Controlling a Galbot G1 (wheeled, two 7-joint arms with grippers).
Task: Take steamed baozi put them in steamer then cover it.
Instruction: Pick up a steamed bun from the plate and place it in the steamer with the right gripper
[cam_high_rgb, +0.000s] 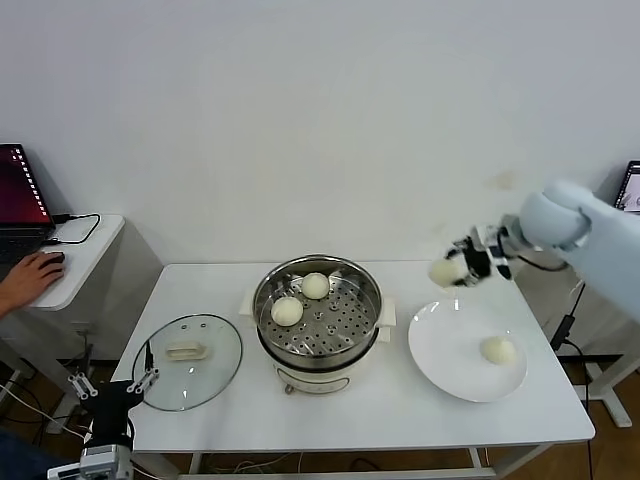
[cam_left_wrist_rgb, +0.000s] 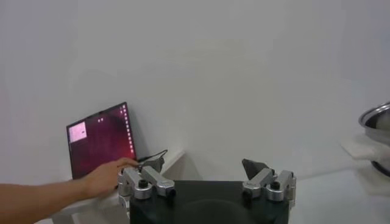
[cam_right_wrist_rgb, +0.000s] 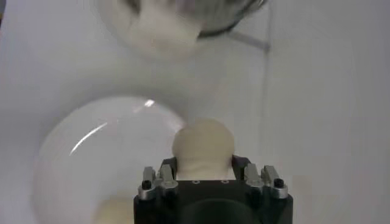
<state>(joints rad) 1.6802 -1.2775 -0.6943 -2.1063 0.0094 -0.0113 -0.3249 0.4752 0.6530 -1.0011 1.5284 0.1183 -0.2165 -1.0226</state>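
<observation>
Right gripper (cam_high_rgb: 458, 270) clenched on bun (cam_high_rgb: 446, 271), above plate (cam_high_rgb: 440, 350) edge. Two buns in steamer (cam_high_rgb: 365, 290). Left gripper (cam_high_rgb: 112, 384) released, parked in the air beside lid (cam_high_rgb: 188, 361).

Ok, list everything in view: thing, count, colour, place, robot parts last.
baozi in steamer: two, off-white, on the perforated bottom.
baozi on plate: one, off-white.
held baozi: one, off-white, in the air above the plate's far edge.
steamer: one, steel on a cream base, table centre.
cover: one, clear glass with cream handle, flat on the table left of the steamer.
plate: one, white, right of the steamer.
table: one, white.
laptop: one, dark, side desk at left.
person's hand: one, on that desk.
left end effector: open, parked in the air beside the table's left corner.
right end effector: shut on the held baozi.
</observation>
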